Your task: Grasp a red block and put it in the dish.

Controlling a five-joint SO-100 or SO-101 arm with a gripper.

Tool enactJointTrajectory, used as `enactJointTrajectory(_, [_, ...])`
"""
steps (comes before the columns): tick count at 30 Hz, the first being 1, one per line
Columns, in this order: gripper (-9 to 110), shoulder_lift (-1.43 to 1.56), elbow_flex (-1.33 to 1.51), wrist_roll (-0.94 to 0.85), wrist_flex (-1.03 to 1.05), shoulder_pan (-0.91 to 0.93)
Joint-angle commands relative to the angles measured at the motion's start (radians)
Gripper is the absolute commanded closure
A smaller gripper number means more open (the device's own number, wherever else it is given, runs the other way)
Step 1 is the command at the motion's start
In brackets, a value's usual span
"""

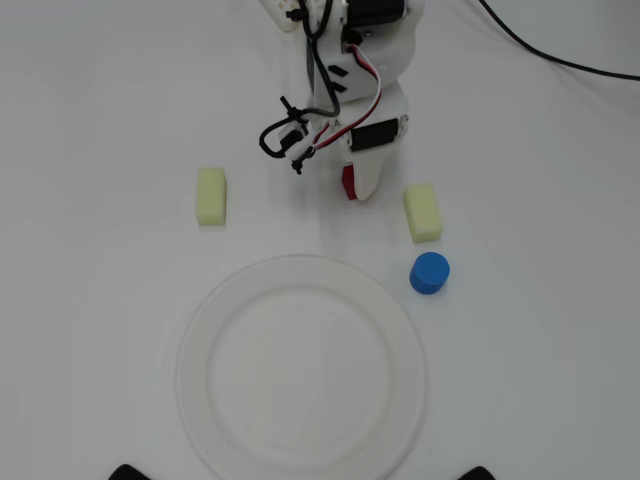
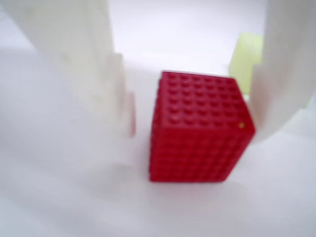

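1. The red block (image 2: 197, 128) looks like hard plastic; its faces are covered in a grid of little bumps, with a slight sheen.
2. The gripper (image 1: 358, 188) is white plastic, matt, a bit layered-looking like a 3D print.
3. The dish (image 1: 300, 365) is smooth white with a soft gloss. Plastic or paper, can't tell.
4. The two yellow blocks (image 1: 211, 195) (image 1: 423, 212) look spongy, matt and slightly rough.
5. The blue cylinder (image 1: 429, 272) is smooth plastic-looking, low shine.
6. The desk (image 1: 100, 120) is plain matt white.
7. The cables (image 1: 300, 125) are glossy plastic-coated.
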Motion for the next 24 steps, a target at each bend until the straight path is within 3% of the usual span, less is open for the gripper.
enactJointTrajectory(1, [95,0.003,-0.051,0.009,-0.008,-0.009])
enactJointTrajectory(5, [101,0.011,-0.049,0.011,-0.008,-0.008])
enactJointTrajectory(15, [101,0.267,0.025,-0.063,-0.012,0.049])
enactJointTrajectory(24, [101,0.603,0.267,-0.288,-0.376,0.127])
